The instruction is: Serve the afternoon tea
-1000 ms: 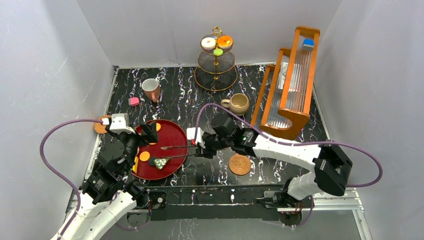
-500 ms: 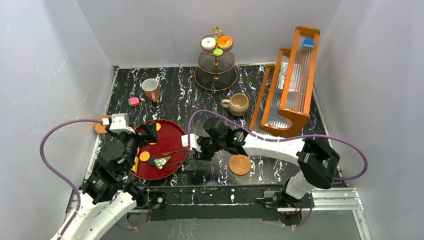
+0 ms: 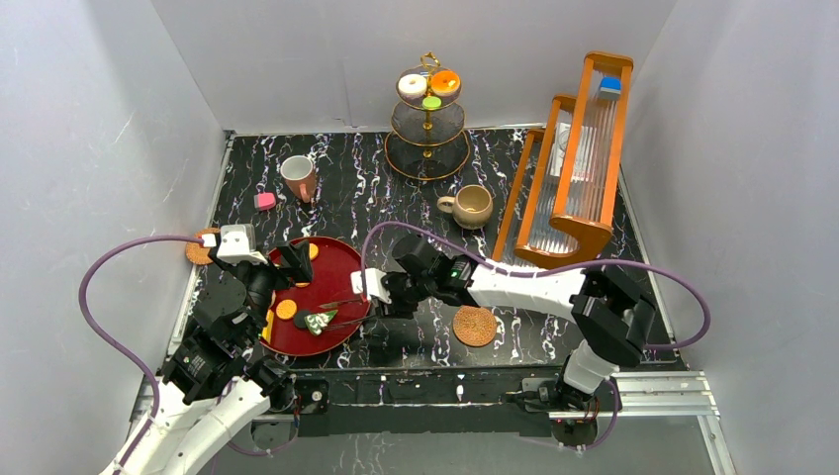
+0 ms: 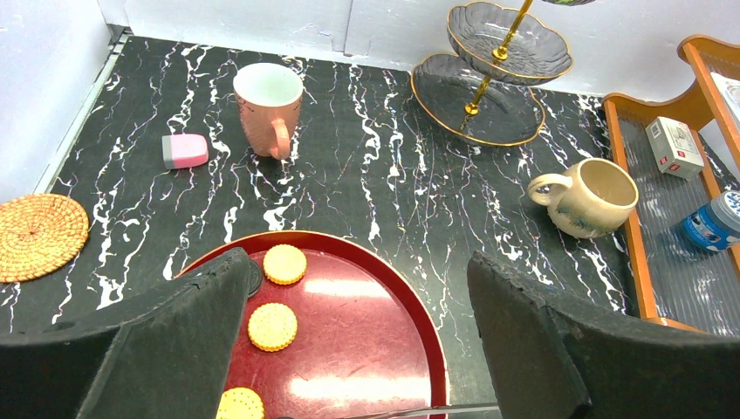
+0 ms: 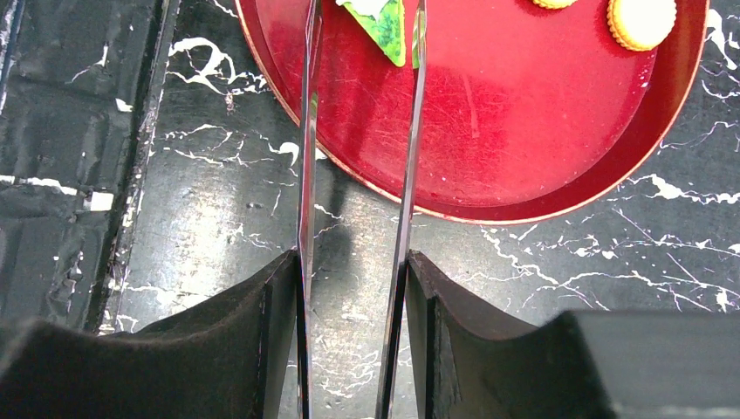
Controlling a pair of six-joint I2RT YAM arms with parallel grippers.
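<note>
Starting left of the red tray (image 3: 341, 265), one woven coaster (image 3: 201, 245) lies flat on the table. Over the tray's left part the left gripper (image 4: 353, 262) hovers, fingers spread wide, holding nothing. Several round cookies (image 4: 272, 326) and a green cake slice (image 3: 317, 322) lie on the tray. The tongs (image 5: 407, 175) reach in across the tray's right rim, tips either side of the slice. Just right of the tray, the right gripper (image 5: 351, 262) pinches both tong arms between its fingers. A second coaster (image 3: 475, 325) lies right of the tray; the beige mug (image 3: 473, 205) and gold three-tier stand (image 3: 427, 129) stand beyond the tray, to its right
</note>
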